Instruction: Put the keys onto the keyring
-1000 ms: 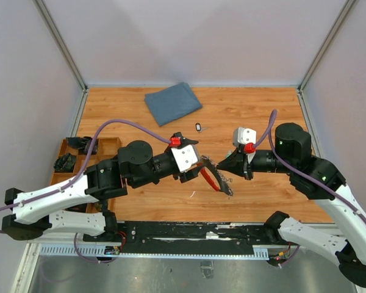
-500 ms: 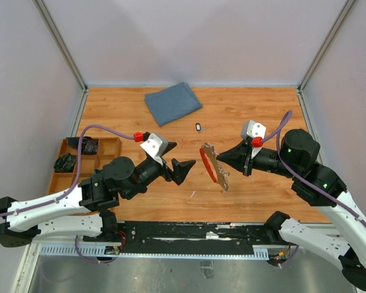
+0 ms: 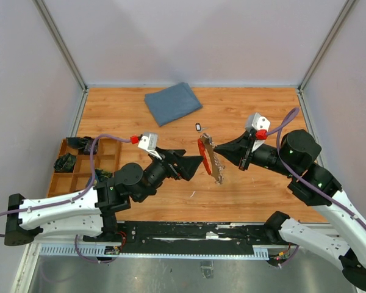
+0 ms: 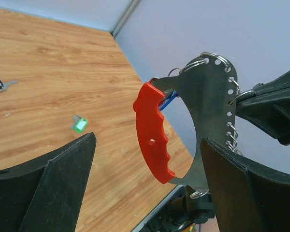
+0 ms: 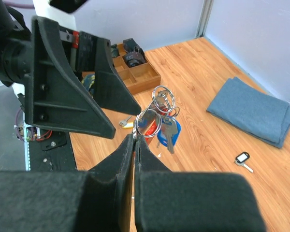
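Nearest us, the left claw (image 3: 187,160) stands released. Its fingers are spread wide with nothing between them, and it points toward 2 o'clock at the keyring (image 3: 208,160). The keyring hangs in the air over the middle of the bench (image 3: 262,110), just beyond those fingers and apart from them. It is a red curved grip on a silvery plate edged with small rings. The right claw (image 3: 222,152) reaches in from 3 o'clock and is clenched on the silvery side. A blue-headed key (image 5: 171,131) appears to hang from the rings.

Off at 9 o'clock sits a wooden tray (image 3: 61,177). A green-headed key (image 4: 79,124) lies flat on the boards, and farther out at 12 o'clock lies a black-tagged key (image 3: 198,127). The blue cloth (image 3: 172,102) lies beyond that.

We judge the hold to be the weak point. The right claw pinches only a thin edge, so a nudge from the left claw could twist the keyring loose or set the hanging key swinging. The loose keys are tiny and lie flat, so a closing claw could skid them away.
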You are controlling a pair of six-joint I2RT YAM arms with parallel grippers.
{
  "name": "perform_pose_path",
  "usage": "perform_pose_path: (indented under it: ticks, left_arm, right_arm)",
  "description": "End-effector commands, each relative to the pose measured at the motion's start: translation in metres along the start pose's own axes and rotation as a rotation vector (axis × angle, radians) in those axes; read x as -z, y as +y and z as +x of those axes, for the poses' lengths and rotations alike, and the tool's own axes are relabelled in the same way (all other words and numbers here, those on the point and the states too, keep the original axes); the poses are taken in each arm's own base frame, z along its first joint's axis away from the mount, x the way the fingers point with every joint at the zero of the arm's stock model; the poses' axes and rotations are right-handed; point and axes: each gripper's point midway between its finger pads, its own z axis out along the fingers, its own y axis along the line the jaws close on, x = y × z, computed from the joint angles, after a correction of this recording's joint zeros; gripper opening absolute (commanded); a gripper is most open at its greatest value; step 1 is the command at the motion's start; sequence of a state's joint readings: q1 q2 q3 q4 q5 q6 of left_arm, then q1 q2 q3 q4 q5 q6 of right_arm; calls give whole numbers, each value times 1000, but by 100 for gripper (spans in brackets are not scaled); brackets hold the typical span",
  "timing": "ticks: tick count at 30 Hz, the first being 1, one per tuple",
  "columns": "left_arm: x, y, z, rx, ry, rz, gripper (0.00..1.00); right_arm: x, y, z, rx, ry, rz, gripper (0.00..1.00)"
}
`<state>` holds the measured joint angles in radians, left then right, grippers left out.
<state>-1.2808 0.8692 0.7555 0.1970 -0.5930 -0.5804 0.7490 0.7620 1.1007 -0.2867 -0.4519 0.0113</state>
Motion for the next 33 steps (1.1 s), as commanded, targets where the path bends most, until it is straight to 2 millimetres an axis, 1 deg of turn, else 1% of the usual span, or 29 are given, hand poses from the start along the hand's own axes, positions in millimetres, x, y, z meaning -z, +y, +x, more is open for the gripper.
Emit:
perform_pose_path:
  ticks: [1,5,10,15,17,22,26,30,31,33]
  left_arm:
    - [-5,-10,-5,147,-50,23,93]
    - [-8,-9,6,182,-31,30,85]
    - [-16,-8,17,223,1,55,80]
    - [-22,-15,18,240,11,99,75]
    - [-23,-18,17,240,13,110,71]
    - [-25,-17,20,245,22,114,59]
    - [-25,-16,21,248,25,115,48]
    - [-25,-15,20,245,24,112,34]
    - [-25,-14,20,244,26,111,28]
    - [-25,-12,20,240,26,106,21]
  right_arm:
    - [-2,8,-24,-1,-99,-21,1]
    - [-3,10,-26,-14,-111,-30,1]
    - [-5,14,-28,-30,-127,-53,1]
    - [-6,16,-26,-39,-125,-57,0]
    - [-7,16,-24,-45,-123,-60,0]
    - [-8,19,-25,-57,-131,-70,1]
    - [-9,18,-24,-57,-129,-66,1]
    - [-10,18,-20,-54,-122,-64,1]
    - [-10,18,-20,-51,-120,-66,2]
    - [-10,19,-18,-44,-119,-75,5]
